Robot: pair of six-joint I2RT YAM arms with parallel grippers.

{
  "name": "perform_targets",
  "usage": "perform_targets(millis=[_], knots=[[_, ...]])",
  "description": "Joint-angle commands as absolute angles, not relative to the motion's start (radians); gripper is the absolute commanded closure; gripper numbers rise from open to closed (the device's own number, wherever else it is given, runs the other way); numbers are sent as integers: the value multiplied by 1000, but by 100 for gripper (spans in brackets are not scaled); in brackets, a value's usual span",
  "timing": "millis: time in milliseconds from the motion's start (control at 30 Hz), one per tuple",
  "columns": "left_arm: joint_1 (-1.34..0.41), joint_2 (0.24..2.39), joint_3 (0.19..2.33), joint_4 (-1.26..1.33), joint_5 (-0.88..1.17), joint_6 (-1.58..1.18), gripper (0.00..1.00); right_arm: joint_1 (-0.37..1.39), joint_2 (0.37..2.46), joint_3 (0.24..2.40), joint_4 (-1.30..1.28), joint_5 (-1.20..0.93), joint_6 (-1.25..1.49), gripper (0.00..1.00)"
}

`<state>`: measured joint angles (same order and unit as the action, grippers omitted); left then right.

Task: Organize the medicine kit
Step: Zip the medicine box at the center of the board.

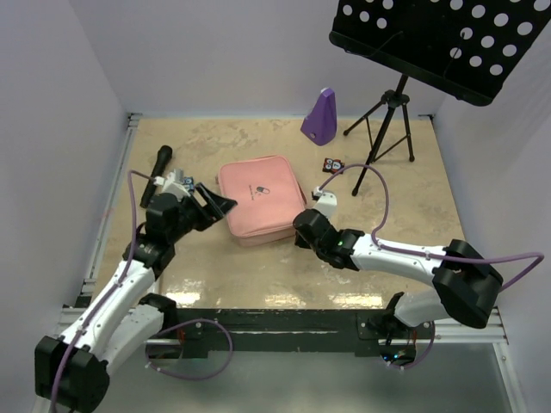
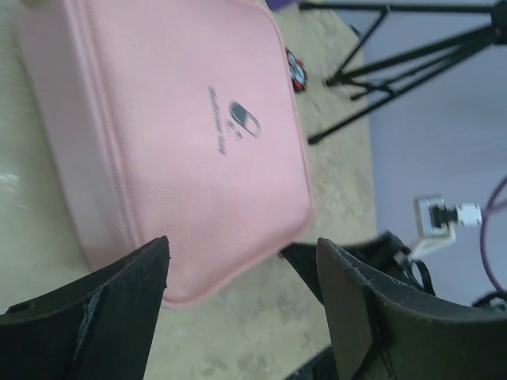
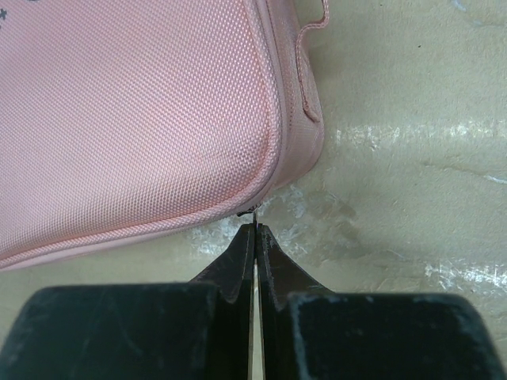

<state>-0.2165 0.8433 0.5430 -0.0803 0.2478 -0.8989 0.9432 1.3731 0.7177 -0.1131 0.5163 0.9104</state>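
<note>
Medicine kit: pink, fine woven grain, dark pill logo on lid. Table: beige, mottled stone pattern. Metronome-shaped object: purple. Music stand: black, dotted with round holes; tripod black. Small item right of kit: red, black, white. Left arm, right arm: white with black joints; cables purple. Left gripper, right gripper: black. Walls: pale lilac-white.
</note>
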Motion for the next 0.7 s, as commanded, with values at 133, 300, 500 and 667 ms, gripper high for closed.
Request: perform_targets(millis=[133, 300, 500, 667], knots=[[-581, 811, 483, -133, -90, -1235, 21, 942, 1393, 706, -196, 548, 873, 100], [-719, 877, 462, -74, -120, -1310, 21, 942, 1391, 703, -187, 546, 867, 100], [-804, 1052, 462, 96, -109, -1350, 20, 942, 1381, 695, -179, 537, 859, 100], [-811, 1097, 466, 155, -219, -1376, 19, 943, 1373, 684, -169, 532, 847, 100]])
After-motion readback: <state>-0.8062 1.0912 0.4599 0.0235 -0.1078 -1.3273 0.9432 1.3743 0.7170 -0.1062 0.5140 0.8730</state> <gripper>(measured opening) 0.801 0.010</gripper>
